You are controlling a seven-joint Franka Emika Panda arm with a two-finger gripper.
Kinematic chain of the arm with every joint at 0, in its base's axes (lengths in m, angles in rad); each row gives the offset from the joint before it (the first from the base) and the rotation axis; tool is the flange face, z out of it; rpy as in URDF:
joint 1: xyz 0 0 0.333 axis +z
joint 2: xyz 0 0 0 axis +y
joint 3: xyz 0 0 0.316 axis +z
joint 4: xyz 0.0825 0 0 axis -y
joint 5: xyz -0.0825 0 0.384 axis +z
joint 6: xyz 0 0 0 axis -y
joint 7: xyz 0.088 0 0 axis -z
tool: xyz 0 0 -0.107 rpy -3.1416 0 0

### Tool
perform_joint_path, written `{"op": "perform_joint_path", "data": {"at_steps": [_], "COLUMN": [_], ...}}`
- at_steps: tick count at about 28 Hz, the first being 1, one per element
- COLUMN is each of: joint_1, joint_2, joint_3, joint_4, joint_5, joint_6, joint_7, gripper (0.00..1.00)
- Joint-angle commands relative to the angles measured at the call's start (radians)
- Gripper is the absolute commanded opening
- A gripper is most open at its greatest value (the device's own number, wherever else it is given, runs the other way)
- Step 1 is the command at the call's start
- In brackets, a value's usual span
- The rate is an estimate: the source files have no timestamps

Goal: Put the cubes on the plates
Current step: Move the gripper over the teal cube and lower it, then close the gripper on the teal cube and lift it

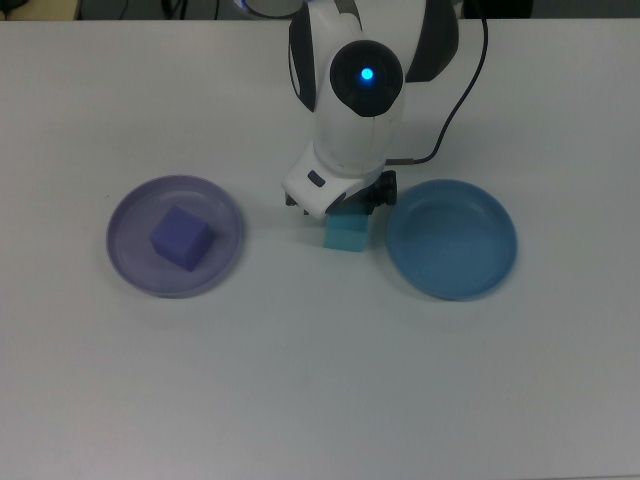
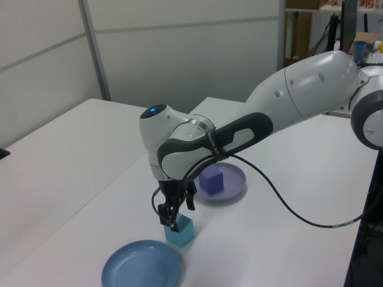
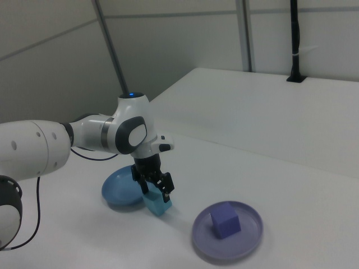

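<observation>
The violet cube (image 1: 181, 238) lies on the lavender plate (image 1: 130, 262), free of the arm. On the bare table between the two plates sits the teal cube (image 1: 347, 236), just left of the blue plate (image 1: 452, 238) in the top view. My gripper (image 3: 153, 192) hangs directly over the teal cube, open, with its two black fingertips about level with the cube's top or just above it. In the top view the arm's white wrist hides the far part of this cube. Nothing lies on the blue plate (image 3: 119, 190).
A black cable (image 1: 455, 100) runs from the arm across the table's far side in the top view. The white table (image 1: 320, 380) carries nothing else. A wall panel stands behind it in the left view.
</observation>
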Motion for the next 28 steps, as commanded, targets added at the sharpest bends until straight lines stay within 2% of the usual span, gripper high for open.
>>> {"op": "perform_joint_path", "data": {"at_steps": [1,9,22,23,25,26,27,28], "joint_1": [0.014,0.015,0.048,0.048,0.048,0.048,0.042,0.04], "joint_2": [-0.016,-0.023,0.022,0.025,0.03,0.028,0.028,0.027], "joint_3": [-0.012,-0.012,-0.013,-0.013,-0.015,-0.015,-0.016,-0.016], "joint_4": [-0.022,-0.016,-0.017,-0.017,-0.017,-0.017,-0.014,-0.014], "joint_5": [0.016,0.047,0.033,0.032,0.03,0.032,0.039,0.044], "joint_6": [-0.011,-0.012,0.038,0.043,0.043,0.043,0.041,0.041], "joint_7": [0.008,0.008,0.038,0.051,0.066,0.069,0.072,0.075], "gripper": [1.0,1.0,1.0,0.98,0.82,0.71,0.45,0.33]}}
